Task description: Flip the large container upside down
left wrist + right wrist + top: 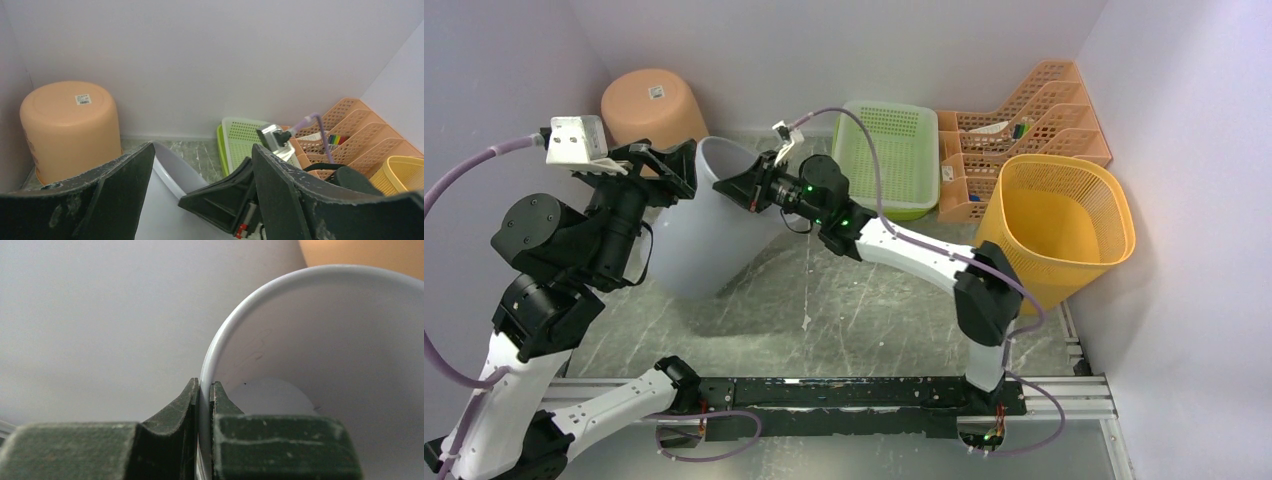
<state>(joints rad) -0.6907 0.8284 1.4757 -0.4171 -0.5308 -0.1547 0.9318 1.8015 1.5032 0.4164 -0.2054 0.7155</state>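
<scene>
Grey bucket [709,230] — tilted, rim pinched by the closed right gripper [205,390], left gripper [672,172] spread open by the rim — is best rolled over slowly, pinch held firm.

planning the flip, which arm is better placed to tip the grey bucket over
Right, probably. The right gripper is shut on the rim of the bucket, which is tilted; the left gripper is open near the rim, gripping nothing.
</scene>
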